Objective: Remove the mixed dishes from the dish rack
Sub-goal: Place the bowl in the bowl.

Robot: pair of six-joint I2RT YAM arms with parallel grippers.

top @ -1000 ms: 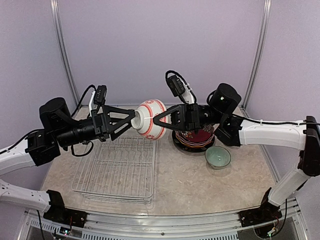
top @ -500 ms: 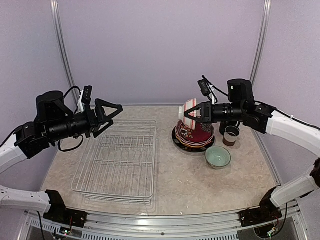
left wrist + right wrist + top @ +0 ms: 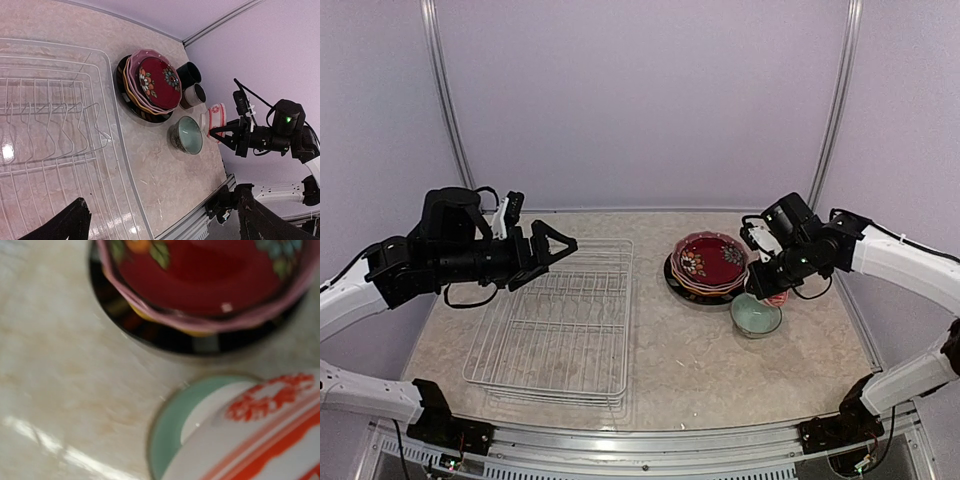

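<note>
Right claw (image 3: 767,289) holds the white bowl (image 3: 270,435) over the green cup (image 3: 169,421) rim.

The left arm (image 3: 345,300) and right arm (image 3: 910,258) match: white shells, chunky black joints, thin black cables (image 3: 472,302) looping off. The left pincer (image 3: 558,256) is black, fingers triangular. A green light (image 3: 287,119) dots the right arm.

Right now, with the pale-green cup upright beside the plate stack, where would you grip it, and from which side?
I'd pinch the pale-green cup by its rim from above, one finger inside: it stands upright, mouth open. Take the near side; the plate stack crowds the far side, and the right gripper holds the red-patterned bowl over that rim.
</note>
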